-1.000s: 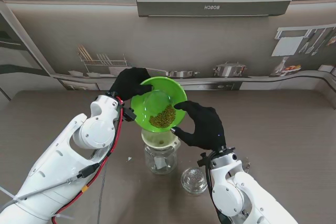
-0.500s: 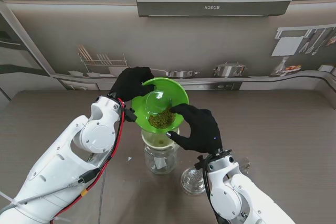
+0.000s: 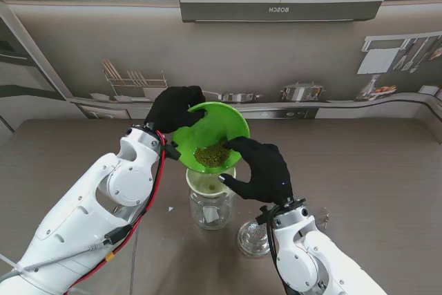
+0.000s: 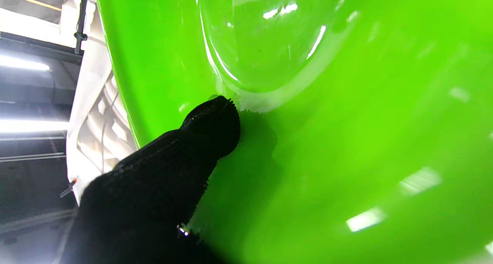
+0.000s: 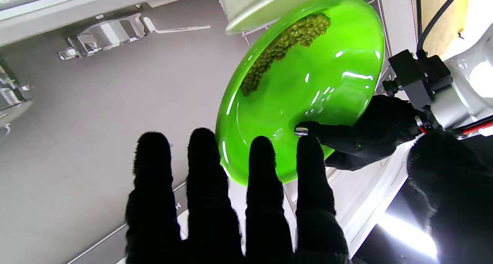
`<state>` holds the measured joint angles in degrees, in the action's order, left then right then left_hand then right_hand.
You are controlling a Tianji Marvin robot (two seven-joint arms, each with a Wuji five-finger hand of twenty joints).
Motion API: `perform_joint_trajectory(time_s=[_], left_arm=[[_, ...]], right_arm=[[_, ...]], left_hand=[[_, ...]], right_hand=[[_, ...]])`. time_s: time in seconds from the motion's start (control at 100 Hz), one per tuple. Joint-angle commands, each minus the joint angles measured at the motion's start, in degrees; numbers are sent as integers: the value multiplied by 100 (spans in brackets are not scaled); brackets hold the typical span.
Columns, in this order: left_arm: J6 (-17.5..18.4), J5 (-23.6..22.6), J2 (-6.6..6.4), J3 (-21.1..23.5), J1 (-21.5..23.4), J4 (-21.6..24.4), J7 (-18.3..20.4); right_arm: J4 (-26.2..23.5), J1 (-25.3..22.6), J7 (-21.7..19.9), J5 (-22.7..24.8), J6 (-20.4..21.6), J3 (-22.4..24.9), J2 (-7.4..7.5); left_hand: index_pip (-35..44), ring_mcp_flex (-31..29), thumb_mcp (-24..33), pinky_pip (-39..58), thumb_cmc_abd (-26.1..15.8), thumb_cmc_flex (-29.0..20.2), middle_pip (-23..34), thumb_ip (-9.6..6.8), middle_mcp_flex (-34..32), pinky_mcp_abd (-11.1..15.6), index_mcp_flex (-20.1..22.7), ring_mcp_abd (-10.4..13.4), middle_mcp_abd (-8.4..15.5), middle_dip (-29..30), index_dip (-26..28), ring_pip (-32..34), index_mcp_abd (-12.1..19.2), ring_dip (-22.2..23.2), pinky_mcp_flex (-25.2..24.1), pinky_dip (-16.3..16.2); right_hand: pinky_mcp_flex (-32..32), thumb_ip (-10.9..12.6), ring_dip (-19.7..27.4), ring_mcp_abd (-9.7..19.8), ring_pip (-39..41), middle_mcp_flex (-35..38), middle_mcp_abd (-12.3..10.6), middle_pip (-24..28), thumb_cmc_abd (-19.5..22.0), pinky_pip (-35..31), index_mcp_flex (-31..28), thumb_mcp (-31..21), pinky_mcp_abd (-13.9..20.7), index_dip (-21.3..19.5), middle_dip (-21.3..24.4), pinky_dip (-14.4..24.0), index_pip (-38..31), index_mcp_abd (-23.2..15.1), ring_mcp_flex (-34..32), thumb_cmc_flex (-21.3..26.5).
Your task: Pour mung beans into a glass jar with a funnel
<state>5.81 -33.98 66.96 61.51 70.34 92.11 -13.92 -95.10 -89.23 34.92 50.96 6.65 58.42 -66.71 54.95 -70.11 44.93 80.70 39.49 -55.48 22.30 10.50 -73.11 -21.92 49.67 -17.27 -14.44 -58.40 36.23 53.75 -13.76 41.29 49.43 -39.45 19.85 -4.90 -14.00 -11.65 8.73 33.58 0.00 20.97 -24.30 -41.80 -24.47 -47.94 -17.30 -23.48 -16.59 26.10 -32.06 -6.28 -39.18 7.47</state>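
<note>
A black-gloved left hand (image 3: 176,106) grips the far rim of a green bowl (image 3: 224,121) and holds it over a pale funnel (image 3: 207,182) seated in a glass jar (image 3: 210,211) near the table's middle. Compared with a second ago, the bowl is tipped more steeply toward the robot, and the mung beans (image 3: 212,155) have slid into a heap at its lowest lip, directly over the funnel mouth. That suggests the pour is about to begin or has only just begun; whether any beans have already dropped cannot be made out in the stand view.

The right hand (image 3: 261,170) has moved in slightly and sits just beside the bowl's near-right rim and the funnel, fingers (image 5: 265,187) spread straight, holding nothing; actual contact cannot be confirmed.

The bowl's pouring lip appears wider than the funnel mouth, so beans could spill past either side. A glass lid (image 3: 255,238) lies on the table (image 3: 373,170) just right of the jar, nearer the robot. Open tabletop lies well apart to the far right and far left for withdrawing either arm.
</note>
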Motion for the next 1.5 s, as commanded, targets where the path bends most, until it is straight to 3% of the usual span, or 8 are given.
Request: perform_joint_trajectory(time_s=[0.0, 0.78, 1.06, 1.49], left_arm=[[99, -111, 17, -14, 23, 52, 43], [831, -1272, -50, -150, -113, -339, -800], [924, -1620, -64, -193, -106, -328, -1154], [1002, -2008, -118, -217, -90, -293, -1391]], right_arm=[[-94, -29, -70, 39, -1, -11, -13], [-103, -20, -26, 83, -61, -17, -13], [-109, -20, -25, 90, -74, -14, -13], [-124, -42, -5, 97, -73, -11, -13]], left_hand=[[416, -215, 582, 124, -167, -358, 92, 1, -187, 254, 215, 85, 11, -7, 48, 196, 515, -25, 217, 79], [560, -216, 659, 132, -191, -241, 124, 32, -160, 412, 134, 202, 107, -17, -51, 217, 633, -50, 241, 116], [616, -218, 676, 148, -202, -210, 145, 41, -148, 449, 106, 226, 115, -39, -84, 224, 648, -47, 245, 118], [689, -218, 694, 156, -215, -174, 163, 52, -131, 508, 73, 274, 155, -52, -134, 225, 689, -47, 245, 127]], right_hand=[[-107, 159, 123, 350, -26, -91, -32, 3, 78, -16, 158, 0, 213, 123, 62, -115, 6, -54, 143, -235], [-115, 162, 121, 359, -14, -171, -4, 40, 82, -43, 205, -14, 222, 112, 47, -133, -9, -44, 143, -244], [-117, 164, 123, 358, -11, -190, -16, 55, 86, -54, 216, -19, 219, 111, 51, -141, -19, -33, 142, -244], [-126, 162, 120, 353, 0, -163, -30, 63, 85, -67, 211, -12, 190, 114, 55, -148, -23, -42, 117, -254]])
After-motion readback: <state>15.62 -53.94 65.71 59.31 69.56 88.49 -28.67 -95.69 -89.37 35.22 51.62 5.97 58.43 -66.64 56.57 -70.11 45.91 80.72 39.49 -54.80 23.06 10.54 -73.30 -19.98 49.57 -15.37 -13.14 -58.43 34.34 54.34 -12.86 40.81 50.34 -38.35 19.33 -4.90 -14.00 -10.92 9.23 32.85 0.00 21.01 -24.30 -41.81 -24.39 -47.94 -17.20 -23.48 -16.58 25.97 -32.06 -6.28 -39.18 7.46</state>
